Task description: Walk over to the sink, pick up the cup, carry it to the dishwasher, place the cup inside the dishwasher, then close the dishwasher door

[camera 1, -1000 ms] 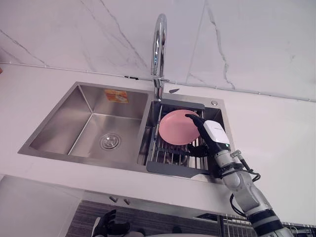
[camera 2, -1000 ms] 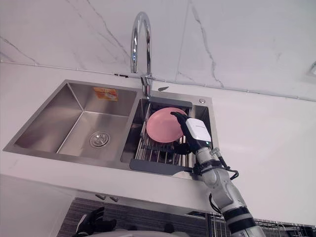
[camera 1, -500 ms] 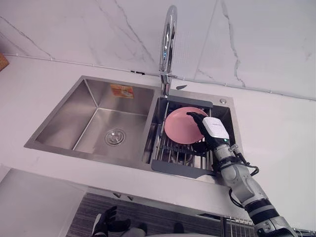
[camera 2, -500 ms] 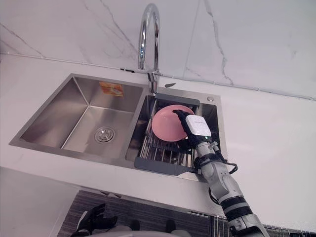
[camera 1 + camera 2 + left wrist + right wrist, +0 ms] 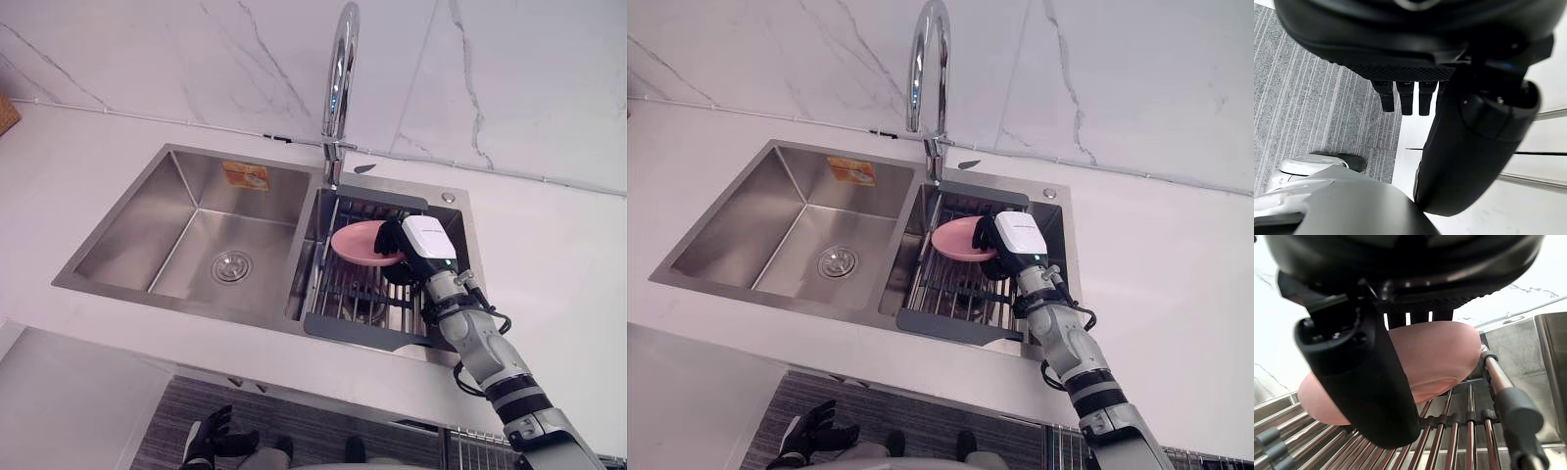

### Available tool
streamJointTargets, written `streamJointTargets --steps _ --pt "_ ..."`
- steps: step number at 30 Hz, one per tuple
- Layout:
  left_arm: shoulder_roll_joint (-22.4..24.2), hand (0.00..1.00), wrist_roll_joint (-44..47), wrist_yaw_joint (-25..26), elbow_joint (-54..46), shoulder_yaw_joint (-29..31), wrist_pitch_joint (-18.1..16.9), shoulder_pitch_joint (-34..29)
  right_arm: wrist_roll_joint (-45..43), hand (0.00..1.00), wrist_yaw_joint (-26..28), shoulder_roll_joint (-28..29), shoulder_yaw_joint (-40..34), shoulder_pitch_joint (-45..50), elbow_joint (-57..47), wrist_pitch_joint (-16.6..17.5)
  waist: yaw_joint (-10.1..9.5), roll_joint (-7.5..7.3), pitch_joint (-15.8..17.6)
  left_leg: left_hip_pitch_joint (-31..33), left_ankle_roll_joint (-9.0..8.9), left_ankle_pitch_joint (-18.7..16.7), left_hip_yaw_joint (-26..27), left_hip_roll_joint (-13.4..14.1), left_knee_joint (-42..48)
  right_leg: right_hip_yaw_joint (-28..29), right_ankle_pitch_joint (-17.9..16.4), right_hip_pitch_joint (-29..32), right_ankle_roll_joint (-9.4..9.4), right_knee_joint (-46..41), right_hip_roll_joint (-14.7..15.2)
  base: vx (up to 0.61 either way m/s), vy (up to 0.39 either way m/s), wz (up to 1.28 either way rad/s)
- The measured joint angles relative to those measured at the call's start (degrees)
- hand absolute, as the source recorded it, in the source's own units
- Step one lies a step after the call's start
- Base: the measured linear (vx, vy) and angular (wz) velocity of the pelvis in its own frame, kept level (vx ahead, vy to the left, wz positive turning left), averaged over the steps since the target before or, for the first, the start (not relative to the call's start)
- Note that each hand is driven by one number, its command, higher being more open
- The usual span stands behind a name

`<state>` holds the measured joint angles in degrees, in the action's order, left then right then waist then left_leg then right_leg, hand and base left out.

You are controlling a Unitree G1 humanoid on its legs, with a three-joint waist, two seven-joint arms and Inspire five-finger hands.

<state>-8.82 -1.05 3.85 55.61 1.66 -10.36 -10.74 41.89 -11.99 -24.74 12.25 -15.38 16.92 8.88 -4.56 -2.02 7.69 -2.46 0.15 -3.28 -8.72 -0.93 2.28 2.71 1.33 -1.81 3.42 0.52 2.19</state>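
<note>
No cup shows. The dish in play is a pink shallow bowl (image 5: 358,242), lying just below the chrome arched tap (image 5: 341,88) on the dark wire rack (image 5: 361,294) in the right-hand basin of the stainless steel double sink (image 5: 127,284).

The right hand (image 5: 423,240) is on the side of the bowl away from the tap's left basin. In the right wrist view its thumb (image 5: 1366,382) crosses the near face and the fingers (image 5: 1418,319) reach over the far edge, so the rim looks pinched between them. The bowl sits tilted, its broad span running out from the palm toward the tap.

The left hand (image 5: 208,443) hangs far below the tap, fingers spread and empty, much the farther of the two.

An orange-and-yellow sticker (image 5: 244,176) left of the tap carries print too small to read.
</note>
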Motion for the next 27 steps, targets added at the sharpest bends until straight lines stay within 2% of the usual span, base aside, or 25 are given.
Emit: streamJointTargets --steps 7,13,15,27 --pt "0.0 0.9 0.0 0.0 0.0 0.0 0.0 0.0 -0.1 0.3 1.0 -0.7 0.0 0.4 -3.4 0.1 0.14 -0.1 0.1 -0.1 0.0 0.0 0.3 0.1 0.0 0.3 0.0 0.0 0.0 0.0 -0.1 0.0 0.001 0.0" --pt "0.0 0.9 -0.1 0.0 0.3 0.2 0.0 0.0 -0.1 0.3 1.1 -2.5 0.0 2.0 -11.6 0.7 0.6 -0.15 0.1 -0.4 0.02 0.0 0.8 0.1 0.0 0.7 0.0 0.0 0.0 0.0 -0.1 0.0 0.003 -0.04" --pt "0.0 0.9 -0.1 0.0 0.4 0.3 0.0 0.0 -0.1 0.3 1.0 -2.7 0.0 3.1 -15.2 1.9 0.75 -0.19 0.1 -0.6 0.03 -0.1 1.1 0.1 0.0 1.0 0.0 -0.1 0.0 0.0 -0.1 0.0 0.0 -0.06" --pt "-0.1 0.9 -0.2 0.0 1.4 1.3 0.2 0.0 -0.1 0.3 0.3 -2.3 -1.5 9.6 -25.7 2.8 1.48 -0.78 -0.4 -1.7 0.09 -0.1 2.3 0.2 -0.1 2.2 0.0 -0.3 -0.04 -0.7 -0.2 -0.03 0.002 -0.05"
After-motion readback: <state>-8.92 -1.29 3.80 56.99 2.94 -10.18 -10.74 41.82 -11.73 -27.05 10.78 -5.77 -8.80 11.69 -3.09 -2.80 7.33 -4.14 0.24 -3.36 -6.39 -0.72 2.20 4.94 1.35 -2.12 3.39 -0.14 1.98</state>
